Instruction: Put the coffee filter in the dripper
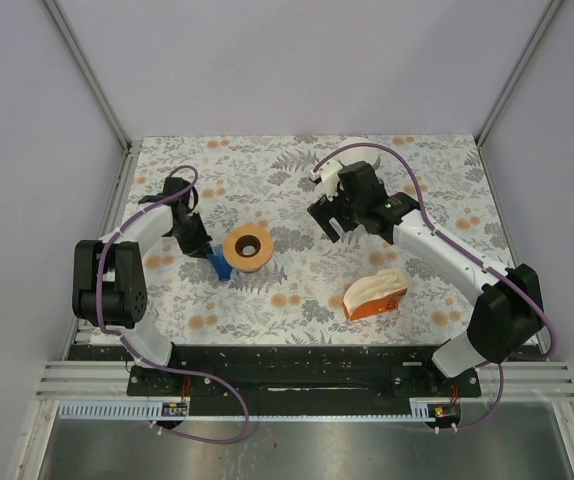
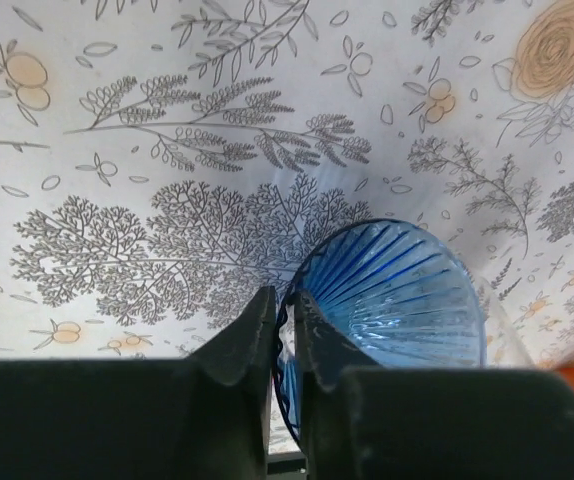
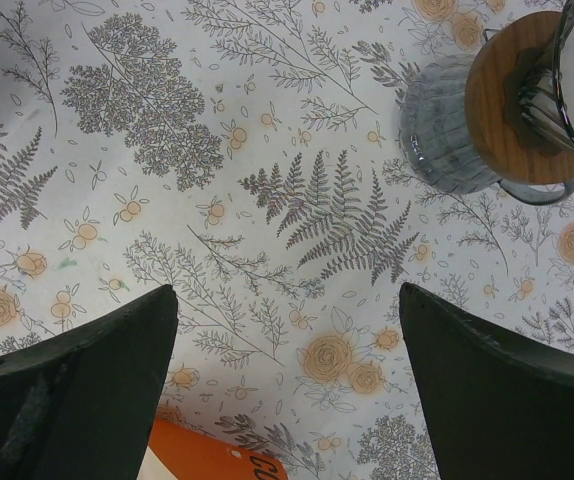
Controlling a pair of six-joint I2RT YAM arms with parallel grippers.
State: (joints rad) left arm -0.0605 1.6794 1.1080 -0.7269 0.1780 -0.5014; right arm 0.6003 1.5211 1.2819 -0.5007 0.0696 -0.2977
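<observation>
Left tool (image 2: 285, 302) is pinched shut on the rim of the blue dripper (image 2: 397, 290), one finger inside the cone and one outside. The ribbed bowl tips its mouth toward the wrist camera. From above, that dripper (image 1: 219, 266) is left of centre over the desk (image 1: 297, 180), just beside a wood-topped carafe (image 1: 248, 247).

Over to the right tool (image 3: 287, 300): jaws wide apart, nothing between them, hovering over bare floral cloth. The carafe (image 3: 507, 100) shows at the top right of its view.

And the filters (image 1: 375, 296)? A pale fan of them lies in an orange pack on the near right of the desk, well apart from the dripper. Just the pack's orange corner (image 3: 217, 462) peeks in at the bottom of the right wrist view.

So the cone looks steadied and has been picked up. This reads as the step of setting the dripper on the carafe, already under way. The next move looks like the left tool's job: set the dripper upright on the carafe, with the right tool helping there. Later, lifting a single filter sheet instead of the whole stack will be the tricky part. Then comes a carry across to the dripper's mouth.
</observation>
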